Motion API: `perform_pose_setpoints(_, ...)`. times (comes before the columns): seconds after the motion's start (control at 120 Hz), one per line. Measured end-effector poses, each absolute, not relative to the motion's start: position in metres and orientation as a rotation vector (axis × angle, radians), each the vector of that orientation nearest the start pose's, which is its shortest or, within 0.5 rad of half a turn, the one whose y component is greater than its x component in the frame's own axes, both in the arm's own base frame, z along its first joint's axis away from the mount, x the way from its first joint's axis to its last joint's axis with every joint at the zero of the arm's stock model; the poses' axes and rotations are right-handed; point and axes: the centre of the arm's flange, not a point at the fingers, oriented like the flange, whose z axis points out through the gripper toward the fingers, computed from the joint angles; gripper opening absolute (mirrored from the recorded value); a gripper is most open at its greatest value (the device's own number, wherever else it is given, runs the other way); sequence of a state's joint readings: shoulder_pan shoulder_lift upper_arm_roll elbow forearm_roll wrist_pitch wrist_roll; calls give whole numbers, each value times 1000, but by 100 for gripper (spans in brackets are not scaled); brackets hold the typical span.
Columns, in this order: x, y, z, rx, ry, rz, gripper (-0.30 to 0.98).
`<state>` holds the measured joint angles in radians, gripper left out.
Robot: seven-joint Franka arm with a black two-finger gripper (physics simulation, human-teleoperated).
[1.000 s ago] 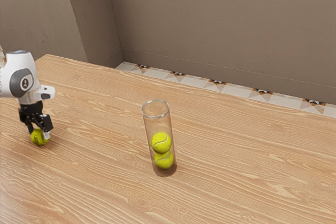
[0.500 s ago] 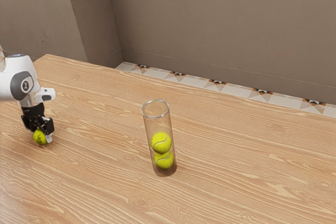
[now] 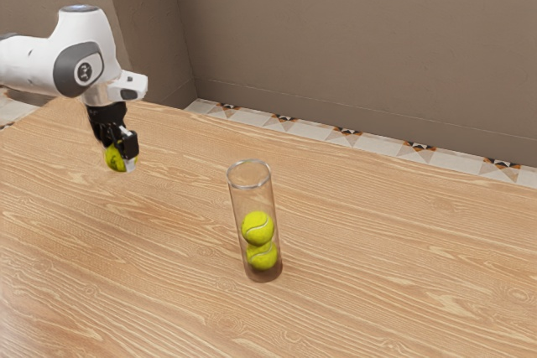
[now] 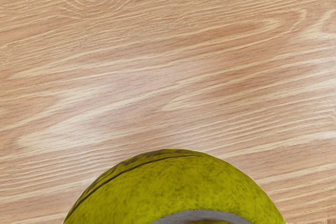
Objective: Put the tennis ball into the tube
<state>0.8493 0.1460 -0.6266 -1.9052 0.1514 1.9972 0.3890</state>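
- End effector [image 3: 122, 159] gripping tennis ball [image 3: 115, 157] above bench [image 3: 168, 241], well apart from clear tube [image 3: 252, 200].
- Low carry could knock tube over.
- Off-centre release could bounce it off rim [image 3: 250, 188].

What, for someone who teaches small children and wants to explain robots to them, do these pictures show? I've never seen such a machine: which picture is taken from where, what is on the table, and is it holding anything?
The machine is a robot arm, white and grey, drawn by a simulator. It ends in a black gripper with two fingers, which work like a thumb and forefinger.

The exterior view looks on from the arm's side; the arm comes in from that view's left. The wrist view comes from a camera on the arm's hand, looking down at the wooden table.

On the table stands a clear tube with two balls inside, one above the other. The gripper holds another tennis ball; it is the big yellow-green curve at the wrist view's lower edge.
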Motion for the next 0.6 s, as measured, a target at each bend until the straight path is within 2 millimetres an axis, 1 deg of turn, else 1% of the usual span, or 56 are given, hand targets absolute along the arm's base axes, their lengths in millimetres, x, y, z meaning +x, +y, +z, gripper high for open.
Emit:
perform_pose_setpoints(0.083, 569, 126, 444, -3090, 400, 61, 29)
perform_pose_setpoints(0.142, 575, 102, 457, -3091, 460, 34, 27)
perform_pose_setpoints(0.217, 585, 61, 480, -3081, 570, -23, 25)
perform_pose_setpoints(0.275, 593, 25, 507, -3063, 671, -73, 28)
perform_pose_setpoints(0.3, 594, 10, 516, -3055, 714, -84, 30)
perform_pose_setpoints(0.35, 593, -16, 528, -3044, 788, -86, 32)
perform_pose_setpoints(0.425, 589, -48, 536, -3030, 878, -64, 34)
perform_pose_setpoints(0.6, 571, -116, 544, -2985, 1074, -17, 35)
